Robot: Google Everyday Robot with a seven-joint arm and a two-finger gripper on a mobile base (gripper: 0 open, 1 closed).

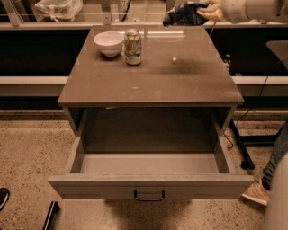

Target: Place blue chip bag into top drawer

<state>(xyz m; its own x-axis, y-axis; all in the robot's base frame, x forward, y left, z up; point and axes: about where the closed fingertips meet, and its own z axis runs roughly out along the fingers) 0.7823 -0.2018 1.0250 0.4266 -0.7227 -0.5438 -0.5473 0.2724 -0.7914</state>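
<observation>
Camera view from above and in front of a grey-brown cabinet (153,76) on a speckled floor. Its top drawer (90,184) is pulled fully open toward the viewer, and the shallow inside shows nothing in it; a small dark handle (149,196) sits at the centre of the plain front.

At the upper edge of the frame, the robot's pale arm reaches in from the right. The gripper (208,11) hangs in the air above the far right corner of the cabinet top, well behind the open drawer. Its cream fingers (211,13) are clamped on one end of the blue chip bag (184,14). The crumpled dark-blue bag sticks out sideways from the fingers, toward the picture's left, and is clear of the surface (a faint shadow lies on the top below it).

On the far left part of the cabinet top stand a white bowl (109,42) and, just beside it, a green-and-white drink can (132,41), upright. Both are well apart from the bag.

A person's shoe (256,192) shows at the lower right.
</observation>
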